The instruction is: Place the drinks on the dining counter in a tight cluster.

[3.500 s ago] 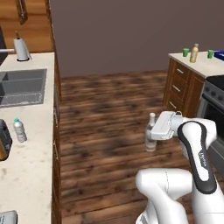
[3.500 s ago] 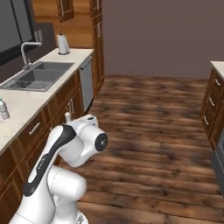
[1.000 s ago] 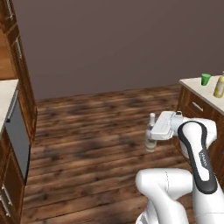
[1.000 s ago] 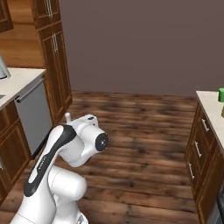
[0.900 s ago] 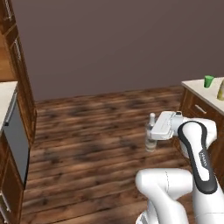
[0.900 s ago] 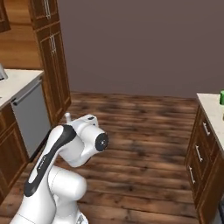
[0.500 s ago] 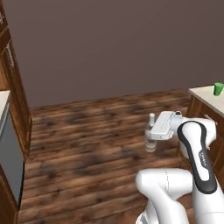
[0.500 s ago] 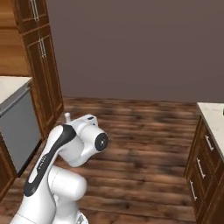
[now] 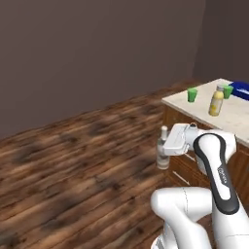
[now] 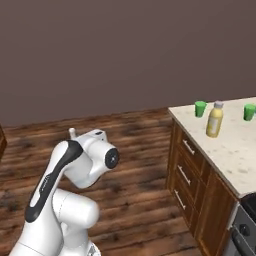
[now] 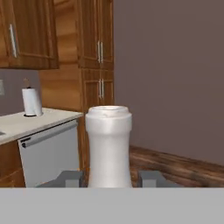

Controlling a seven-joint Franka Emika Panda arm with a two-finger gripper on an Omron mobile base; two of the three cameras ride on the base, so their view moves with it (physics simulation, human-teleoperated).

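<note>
Fingers (image 11: 109, 178) stand either side of a pale, white-capped bottle (image 11: 108, 146) at the bottom centre of the hand view, closed against its sides and gripping it upright. In the left base view the same bottle (image 9: 163, 151) hangs at frame centre over the plank floor (image 9: 82, 160), clear-bodied with a narrow neck. No label or writing can be read on it.

At the left of the hand view, a light worktop (image 11: 26, 121) carries a paper towel roll (image 11: 31, 101) above a grey appliance front (image 11: 50, 153), with wooden cabinets (image 11: 89, 57) behind. A plain grey-brown wall (image 9: 97, 53) backs the room.

Right of frame in both base views lies the beige speckled desk (image 10: 227, 145) over wooden drawers (image 10: 187, 175). On it, left to right in the right base view, stand a green cup (image 10: 200, 108), the yellow juice bottle (image 10: 215, 119) just beside it, and a second green cup (image 10: 248, 112) near the right edge. A blue object (image 9: 240, 89) lies at the far right of the left base view.
</note>
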